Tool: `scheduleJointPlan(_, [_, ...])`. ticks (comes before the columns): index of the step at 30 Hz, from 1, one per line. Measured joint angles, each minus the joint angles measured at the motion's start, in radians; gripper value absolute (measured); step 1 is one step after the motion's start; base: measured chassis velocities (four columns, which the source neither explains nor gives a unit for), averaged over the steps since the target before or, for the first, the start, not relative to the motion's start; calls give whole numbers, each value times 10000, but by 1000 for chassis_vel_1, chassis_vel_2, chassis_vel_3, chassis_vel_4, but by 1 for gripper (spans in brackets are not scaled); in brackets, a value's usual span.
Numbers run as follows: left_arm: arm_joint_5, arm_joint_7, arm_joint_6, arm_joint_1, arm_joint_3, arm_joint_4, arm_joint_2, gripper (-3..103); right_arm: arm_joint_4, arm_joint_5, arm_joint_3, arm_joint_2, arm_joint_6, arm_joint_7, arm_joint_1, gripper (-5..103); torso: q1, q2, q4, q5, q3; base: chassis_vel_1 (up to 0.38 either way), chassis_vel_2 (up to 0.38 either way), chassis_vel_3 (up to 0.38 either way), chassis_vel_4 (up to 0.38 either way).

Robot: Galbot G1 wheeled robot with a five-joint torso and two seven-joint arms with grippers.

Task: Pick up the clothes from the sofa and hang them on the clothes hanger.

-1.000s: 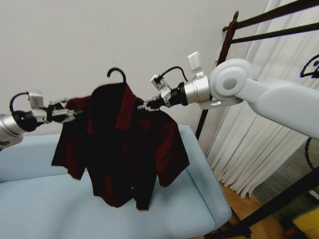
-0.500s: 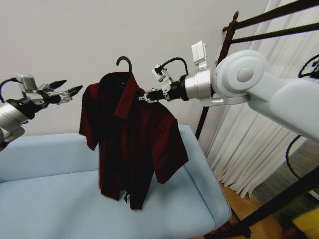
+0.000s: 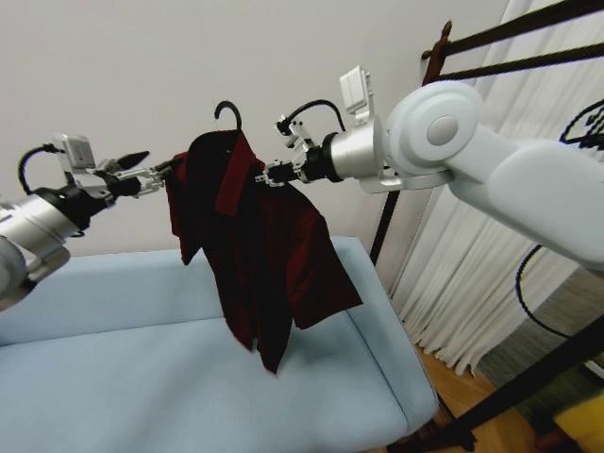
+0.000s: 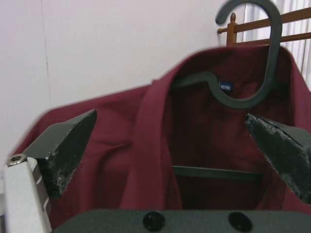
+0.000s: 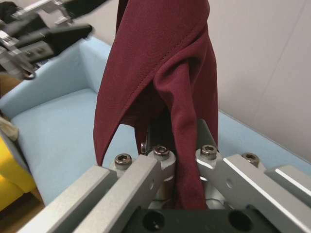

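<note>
- Pale wall, light blue sofa [image 3: 113, 377] below, dark clothes rack [image 3: 432, 71] on the robot's right.
- Right claw [image 3: 267, 176] is pinched shut on the shoulder of the dark red shirt [image 3: 274, 264], which hangs on a black hanger [image 3: 226, 111] above the sofa.
- I'd level the hanger first, so its hook meets the rail squarely.
- Left claw [image 3: 159, 162] gapes wide at the other shoulder, empty; both arms reach out level.

A plain pale wall [image 3: 113, 75] runs across the back of the room, bare and evenly lit. Over on the right a white curtain [image 3: 453, 274] hangs in long vertical folds, reaching down to a wooden floor [image 3: 464, 394] of warm brown boards. Low in the right-hand corner sits a yellow object [image 3: 580, 427], cut off at the edge; what it is, I cannot tell.
</note>
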Motion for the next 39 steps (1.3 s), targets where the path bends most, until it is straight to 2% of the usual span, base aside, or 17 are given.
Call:
scheduleJointPlan(2, [27,17,2,71,30,-63,-61,101,-24,21,50,147,-20,1,2,2,0,1,1,-1,0,0,0,0,0])
scheduleJointPlan(6, [114,39,1,120,36,-68,-107,97,-34,34,58,222,-22,3,38,2,0,1,3,-2,0,0,0,0,0])
scheduleJointPlan(10, [325,71,-66,210,30,-33,-128,77,-6,28,54,210,-13,-1,59,2,0,1,0,-1,0,0,0,0,0])
scheduleJointPlan(11, [325,71,-66,210,30,-33,-128,77,-6,28,54,210,-13,-1,59,2,0,1,0,-1,0,0,0,0,0])
scheduleJointPlan(13, [447,103,-79,246,25,-50,-137,66,19,18,50,205,5,-2,44,2,0,1,0,0,0,0,0,0,0])
scheduleJointPlan(14, [447,103,-79,246,25,-50,-137,66,19,18,50,205,5,-2,44,2,0,1,0,0,0,0,0,0,0])
scheduleJointPlan(17, [476,157,-80,251,27,-87,-166,50,98,10,60,221,36,-1,26,2,0,1,0,-1,0,0,0,0,0])
scheduleJointPlan(19, [478,165,-79,251,30,-91,-171,50,111,10,63,221,46,2,25,2,0,1,0,0,0,0,0,0,0])
scheduleJointPlan(23, [485,208,-65,263,40,-110,-206,28,213,49,88,164,131,-21,37,2,0,0,1,-1,0,0,0,0,0])
scheduleJointPlan(25, [486,212,-62,264,40,-113,-208,28,229,60,92,149,151,-30,40,2,0,1,0,0,0,0,0,0,0])
scheduleJointPlan(26, [492,233,-53,268,39,-115,-214,18,287,86,111,109,197,-56,49,2,0,1,0,0,0,0,0,0,0])
scheduleJointPlan(29, [505,244,-43,272,36,-122,-217,12,362,130,148,65,226,-99,49,2,0,1,0,0,0,0,0,0,0])
scheduleJointPlan(31, [507,245,-36,272,36,-144,-226,3,445,191,186,20,251,-114,49,2,0,1,0,-1,0,0,0,0,0])
scheduleJointPlan(39, [496,163,-52,225,-48,-253,-173,0,634,188,297,-67,395,73,-112,2,0,0,0,-1,0,0,0,0,0])
